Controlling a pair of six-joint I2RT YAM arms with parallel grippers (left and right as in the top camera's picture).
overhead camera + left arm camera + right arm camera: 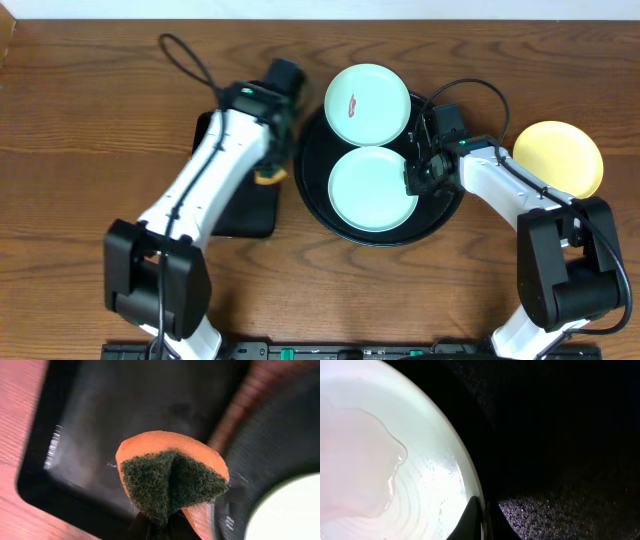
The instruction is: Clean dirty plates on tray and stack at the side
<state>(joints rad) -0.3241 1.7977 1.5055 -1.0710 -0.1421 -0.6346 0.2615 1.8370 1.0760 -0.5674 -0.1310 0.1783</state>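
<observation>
My left hand (pixel 160 527) is clenched on an orange sponge with a green scouring face (pixel 170 477), above the small rectangular black tray (pixel 100 420). My right hand (pixel 482 510) is clenched, its tips at the rim of a pale mint-white round plate (pixel 395 460) in the large round black tray (pixel 560 435). A smeared mint-white plate (pixel 366 103) lies beyond it, and a pale yellow plate (pixel 558 158) sits on the wooden worktop (pixel 80 120) to its right.

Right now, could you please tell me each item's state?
Far mint plate: red smear, on round tray's far rim.
Near mint plate: wet, no smear, in tray.
Yellow plate: on table, off tray.
Sponge: folded, held over rectangular tray.
Left gripper: shut on sponge.
Right gripper: shut at near plate's rim.
</observation>
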